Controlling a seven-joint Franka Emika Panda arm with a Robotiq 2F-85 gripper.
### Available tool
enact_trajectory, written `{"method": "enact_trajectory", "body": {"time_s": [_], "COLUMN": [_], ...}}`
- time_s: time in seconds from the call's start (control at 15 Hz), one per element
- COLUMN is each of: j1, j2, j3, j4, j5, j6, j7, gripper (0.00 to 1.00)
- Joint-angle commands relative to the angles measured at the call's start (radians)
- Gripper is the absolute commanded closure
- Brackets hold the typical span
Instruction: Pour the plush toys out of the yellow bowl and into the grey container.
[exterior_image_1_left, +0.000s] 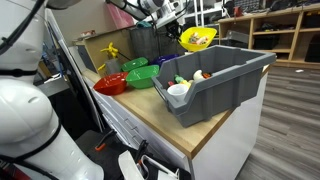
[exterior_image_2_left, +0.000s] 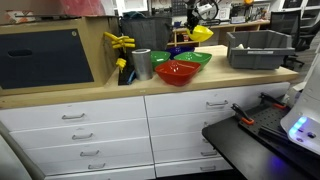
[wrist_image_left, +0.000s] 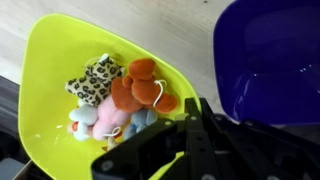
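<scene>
Hanging in the air above the table (exterior_image_1_left: 160, 125), the gripper (wrist_image_left: 196, 112) is pinched tight on the rim of the yellow bowl (wrist_image_left: 60, 60), its jaws closed on the bowl's near edge. In the wrist view the bowl spreads out ahead of the gripper. The plush toys (wrist_image_left: 120, 95) lie heaped in its bottom, just in front of the fingertips: a leopard-spotted one, an orange one, a pink one and a bit of pale blue.

In an exterior view the yellow bowl (exterior_image_1_left: 198, 39) is lifted clear of the table and tipped. The grey container (exterior_image_1_left: 225, 75) sits on the table below the gripper and a little to one side, with its back corner close under the bowl. A white cup (exterior_image_1_left: 178, 90) and a few small coloured things lie inside it, too small for me to make out.

A purple bowl (wrist_image_left: 270, 60) shows beneath the gripper, beside the yellow one in the wrist view. Farther from the gripper, on the side away from the container, a red bowl (exterior_image_2_left: 178, 72) and green bowls (exterior_image_2_left: 196, 58) stand on the table, with a metal cup (exterior_image_2_left: 142, 63) beyond them.
</scene>
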Motion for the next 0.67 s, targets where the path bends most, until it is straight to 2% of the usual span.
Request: {"method": "enact_trajectory", "body": {"time_s": [0.0,0.27,0.6], "j1": [0.021,0.036,0.055], "j2": [-0.047,-0.1,-0.201], "j3": [0.001,0.004,0.001], "j4": [0.023,0.002,-0.091], "j5": [0.052,0.109,0.149], "j6": [-0.032,-0.035,-0.03], "j7": [0.061,0.138,0.24], "gripper": [0.99,0.99,0.99]}}
